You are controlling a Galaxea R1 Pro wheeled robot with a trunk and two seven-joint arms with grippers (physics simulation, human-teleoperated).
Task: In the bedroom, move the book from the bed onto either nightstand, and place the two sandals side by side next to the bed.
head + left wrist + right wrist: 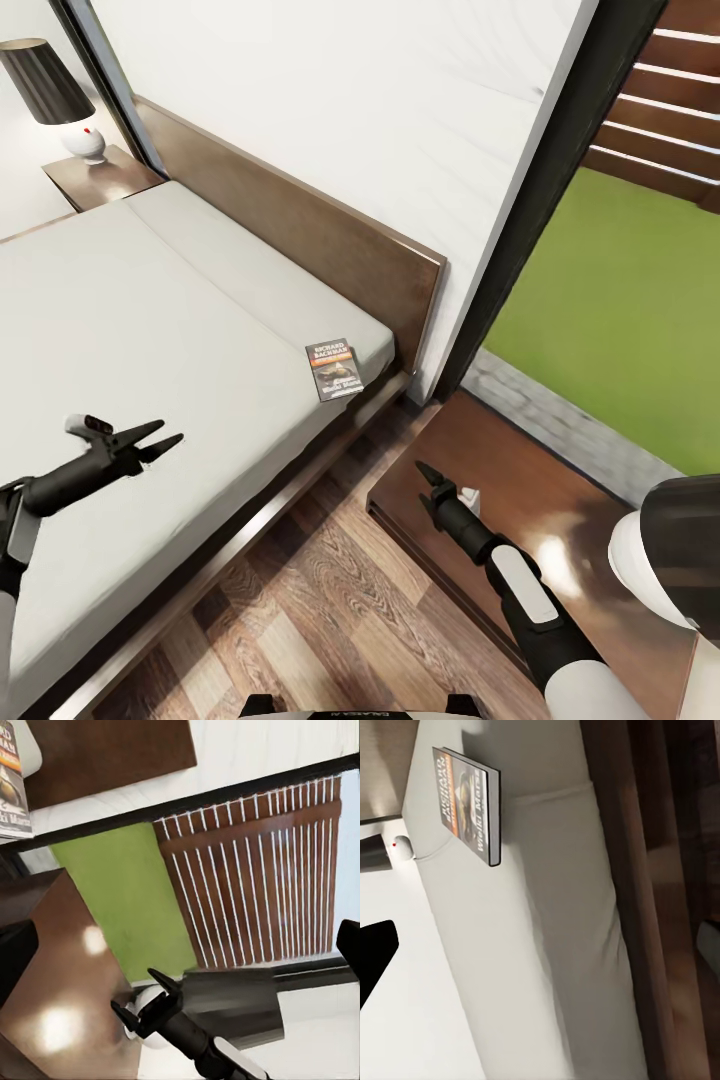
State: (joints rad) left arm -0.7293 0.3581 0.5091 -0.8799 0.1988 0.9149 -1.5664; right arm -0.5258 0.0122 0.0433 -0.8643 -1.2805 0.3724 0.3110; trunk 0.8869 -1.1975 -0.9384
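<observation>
Book (pixel 334 369) flat on bed (pixel 120 330) near headboard-end corner. Left claw (pixel 160 437) over mattress — open, empty. Right claw (pixel 430 487) over nightstand (pixel 520 490) — spread unclear.

Book (pixel 334 368) on bed (pixel 120 330) near headboard; nightstand (pixel 520 510) right of bed

You are in a home bedroom: the bed (pixel 150 330) with its wooden headboard (pixel 330 240) fills nine o'clock, a lamp (pixel 55 95) on a nightstand (pixel 105 180) sits at eleven, wood-plank floor (pixel 330 610) below.
</observation>
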